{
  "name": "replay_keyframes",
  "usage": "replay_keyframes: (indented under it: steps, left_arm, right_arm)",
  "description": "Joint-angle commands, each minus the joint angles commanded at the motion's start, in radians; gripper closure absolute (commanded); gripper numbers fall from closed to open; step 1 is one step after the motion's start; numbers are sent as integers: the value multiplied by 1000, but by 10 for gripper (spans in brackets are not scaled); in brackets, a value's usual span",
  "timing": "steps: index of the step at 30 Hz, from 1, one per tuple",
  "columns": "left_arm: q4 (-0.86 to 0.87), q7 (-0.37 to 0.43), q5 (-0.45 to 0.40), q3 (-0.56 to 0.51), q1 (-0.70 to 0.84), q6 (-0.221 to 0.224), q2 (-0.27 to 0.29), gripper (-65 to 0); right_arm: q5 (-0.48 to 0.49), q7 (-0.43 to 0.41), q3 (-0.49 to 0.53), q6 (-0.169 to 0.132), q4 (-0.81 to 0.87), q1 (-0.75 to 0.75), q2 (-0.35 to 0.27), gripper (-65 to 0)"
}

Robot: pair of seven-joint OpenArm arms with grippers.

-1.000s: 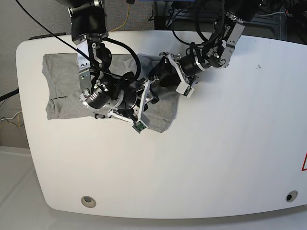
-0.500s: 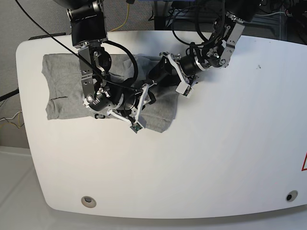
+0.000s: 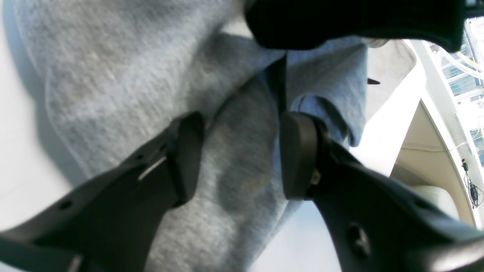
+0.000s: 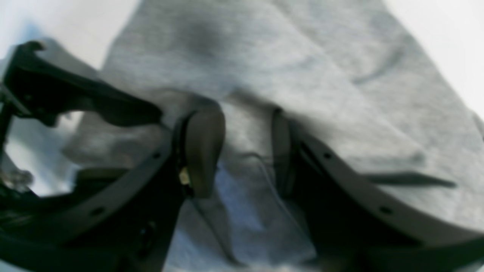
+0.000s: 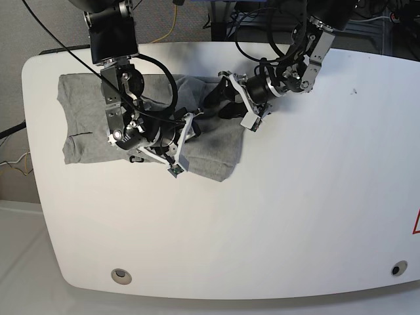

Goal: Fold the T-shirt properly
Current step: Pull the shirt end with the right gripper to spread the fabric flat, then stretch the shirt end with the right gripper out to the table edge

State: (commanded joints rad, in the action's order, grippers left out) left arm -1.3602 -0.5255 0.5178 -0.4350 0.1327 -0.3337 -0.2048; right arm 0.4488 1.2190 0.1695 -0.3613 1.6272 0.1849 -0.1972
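Heather-grey T-shirt (image 5: 85, 121) lies along the white table's (image 5: 295, 197) far-left part, long axis left to right. Both grippers sit over its bunched right end: left gripper (image 3: 238, 151) and right gripper (image 4: 242, 151) each gape around a raised fold, not pinching.

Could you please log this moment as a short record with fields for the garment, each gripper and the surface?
garment: T-shirt, grey, lying partly bunched on the table
left gripper: jaws apart, straddling a raised fold of fabric
right gripper: jaws apart, fabric between them
surface: white table
lettering: none visible
fold state: not yet neatly folded
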Motion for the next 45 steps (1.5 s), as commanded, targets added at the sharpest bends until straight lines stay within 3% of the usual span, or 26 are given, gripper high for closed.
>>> replay_keyframes:
  steps: [10, 45]
  left_arm:
    - [2, 0, 0, 0, 0, 0, 0, -313]
    - [5, 0, 0, 2, -2, 0, -2, -313]
  right_arm:
    - [3, 2, -6, -2, 2, -21, -94, -238]
    - [3, 5, -60, -3, 2, -28, -311, -238]
